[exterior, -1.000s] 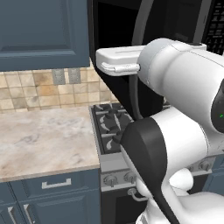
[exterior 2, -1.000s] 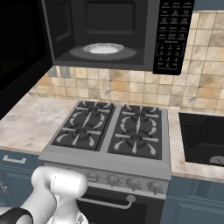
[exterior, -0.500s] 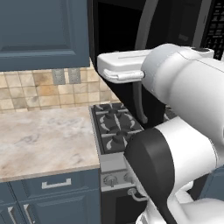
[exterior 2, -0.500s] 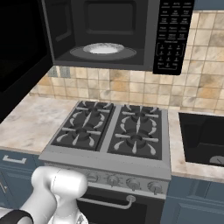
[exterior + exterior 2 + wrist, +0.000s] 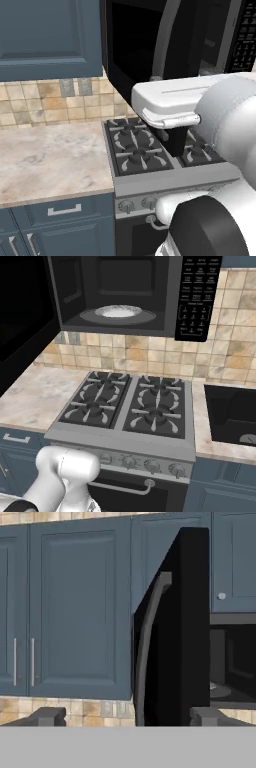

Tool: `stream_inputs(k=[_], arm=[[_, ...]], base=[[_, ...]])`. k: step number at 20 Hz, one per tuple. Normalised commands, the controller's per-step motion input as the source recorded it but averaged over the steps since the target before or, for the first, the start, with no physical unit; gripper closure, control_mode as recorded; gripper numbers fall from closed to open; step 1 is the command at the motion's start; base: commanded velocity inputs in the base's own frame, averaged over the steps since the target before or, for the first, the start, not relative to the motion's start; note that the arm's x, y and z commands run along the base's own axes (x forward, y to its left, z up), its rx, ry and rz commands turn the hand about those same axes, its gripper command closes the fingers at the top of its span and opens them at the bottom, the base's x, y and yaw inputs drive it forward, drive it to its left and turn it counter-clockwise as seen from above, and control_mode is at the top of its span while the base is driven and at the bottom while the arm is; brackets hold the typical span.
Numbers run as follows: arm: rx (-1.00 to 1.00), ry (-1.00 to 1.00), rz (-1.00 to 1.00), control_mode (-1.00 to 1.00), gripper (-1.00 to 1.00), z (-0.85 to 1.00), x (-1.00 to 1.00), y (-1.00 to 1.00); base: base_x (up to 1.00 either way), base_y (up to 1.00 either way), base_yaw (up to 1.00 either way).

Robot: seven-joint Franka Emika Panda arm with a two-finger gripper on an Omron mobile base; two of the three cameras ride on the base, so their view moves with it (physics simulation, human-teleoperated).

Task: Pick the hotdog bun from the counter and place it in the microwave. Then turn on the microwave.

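The microwave [image 5: 131, 296] hangs above the stove [image 5: 127, 408] with its door [image 5: 172, 632] swung wide open. From the hand camera the door is seen edge-on, its curved grey handle [image 5: 146, 647] running down the front, dark blue cabinets [image 5: 75, 612] to its left. The gripper [image 5: 127, 716] faces that door edge with its two fingertips [image 5: 47, 716] spread far apart and nothing between them. Inside the oven a white plate [image 5: 118, 311] sits on the floor; whether the bun lies on it is hard to tell. The counter [image 5: 50, 155] stretches left of the stove
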Motion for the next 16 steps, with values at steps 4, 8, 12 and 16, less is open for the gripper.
stream_inputs(k=[4, 8, 12, 16], arm=[[0.01, 0.10, -0.11, -1.00, -1.00, 0.05, -0.55, -0.66], [0.00, 0.26, -0.06, -1.00, -1.00, 0.02, -0.07, -0.87], [0.02, 0.34, -0.03, -1.00, -1.00, 0.00, 0.00, -0.96], [0.05, 0.34, -0.01, -1.00, -1.00, -0.01, 0.00, -0.98]], base=[[0.00, 0.00, 0.00], [0.00, 0.00, 0.00], [0.00, 0.00, 0.00], [0.00, 0.00, 0.00]])
